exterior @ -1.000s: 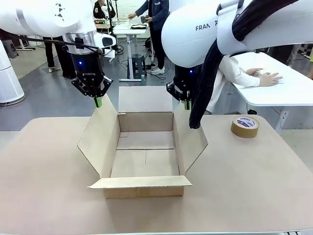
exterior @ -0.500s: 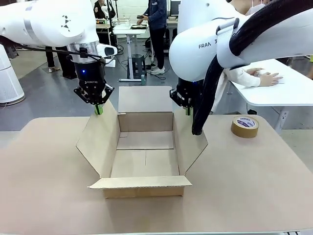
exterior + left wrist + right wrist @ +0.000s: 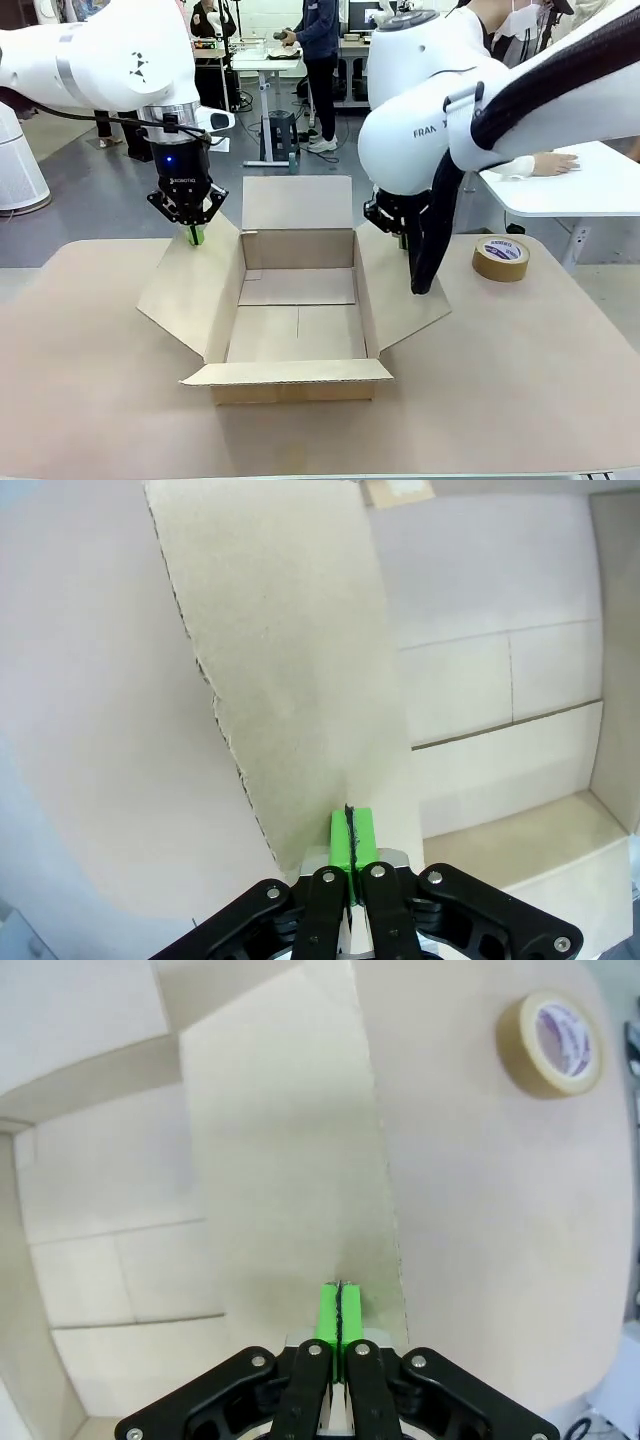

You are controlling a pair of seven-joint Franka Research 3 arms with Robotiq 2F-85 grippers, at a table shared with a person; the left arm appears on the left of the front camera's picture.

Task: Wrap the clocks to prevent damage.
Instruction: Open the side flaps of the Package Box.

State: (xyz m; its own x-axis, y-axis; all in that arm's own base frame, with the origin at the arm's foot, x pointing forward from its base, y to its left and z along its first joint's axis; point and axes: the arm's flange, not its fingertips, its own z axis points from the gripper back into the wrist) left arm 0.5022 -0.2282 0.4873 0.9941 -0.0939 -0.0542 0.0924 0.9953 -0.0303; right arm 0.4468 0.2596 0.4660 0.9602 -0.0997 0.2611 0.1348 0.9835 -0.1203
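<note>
Table (image 3: 520,380): tan top, spread out below both grippers and reaching past them on either side.
Carton (image 3: 298,335): brown cardboard, open at the top. It stands on the table between the two grippers and lower than both, and its floor is bare.
Back flap (image 3: 297,202): upright, between the two grippers and at about their height.
Left flap (image 3: 190,295): splayed outward and sloping up from the carton's side. Its far upper corner is right under the left gripper's tips.
Right flap (image 3: 400,290): splayed outward in the same way, directly under the right gripper.
Front flap (image 3: 290,372): folded out nearly level, the part of the carton farthest from both grippers.
Left gripper (image 3: 196,236): points down with its green pads (image 3: 340,840) pressed together and nothing between them. The tips meet the left flap near its torn edge.
Right gripper (image 3: 340,1295): also points down, pads shut flat against each other and holding nothing. The tips are at the surface of the right flap, close to its outer edge.
Tape roll (image 3: 501,258): brown, lying flat on the table, out past the right gripper's outer side and well clear of the flap.
Person's hand (image 3: 553,162): flat on a white table (image 3: 590,190), beyond the right gripper.
Clocks: where they lie cannot be told.
</note>
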